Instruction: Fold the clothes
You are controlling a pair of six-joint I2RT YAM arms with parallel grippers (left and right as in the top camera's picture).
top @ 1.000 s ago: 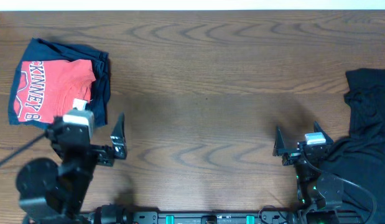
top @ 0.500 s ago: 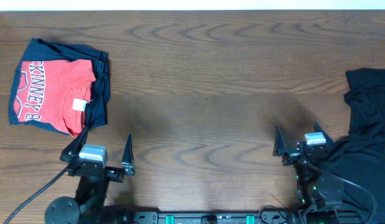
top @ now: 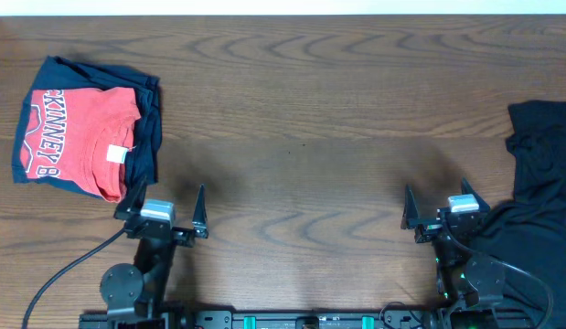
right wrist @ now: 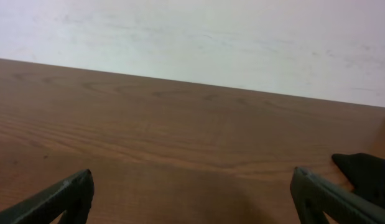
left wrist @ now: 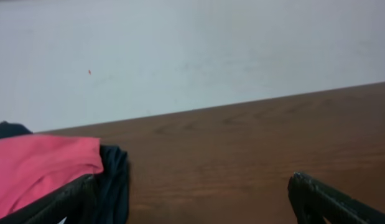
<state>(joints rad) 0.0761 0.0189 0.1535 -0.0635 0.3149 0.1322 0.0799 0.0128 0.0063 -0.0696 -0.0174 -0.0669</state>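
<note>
A folded red shirt (top: 77,139) with white lettering lies on a folded navy garment (top: 151,119) at the table's far left; both also show in the left wrist view, the red shirt (left wrist: 37,168) and the navy garment (left wrist: 114,180). A crumpled black garment (top: 543,183) lies at the right edge, its tip showing in the right wrist view (right wrist: 366,174). My left gripper (top: 165,208) is open and empty, high above the table at the front, just right of the folded pile. My right gripper (top: 438,206) is open and empty, just left of the black garment.
The brown wooden table (top: 301,119) runs across the whole view. A black cable (top: 68,270) trails from the left arm toward the front left corner. A pale wall (right wrist: 192,37) stands behind the table's far edge.
My left arm has drawn back from the folded pile toward the front edge and shifted right, gripper open and empty. The right arm has not moved.
</note>
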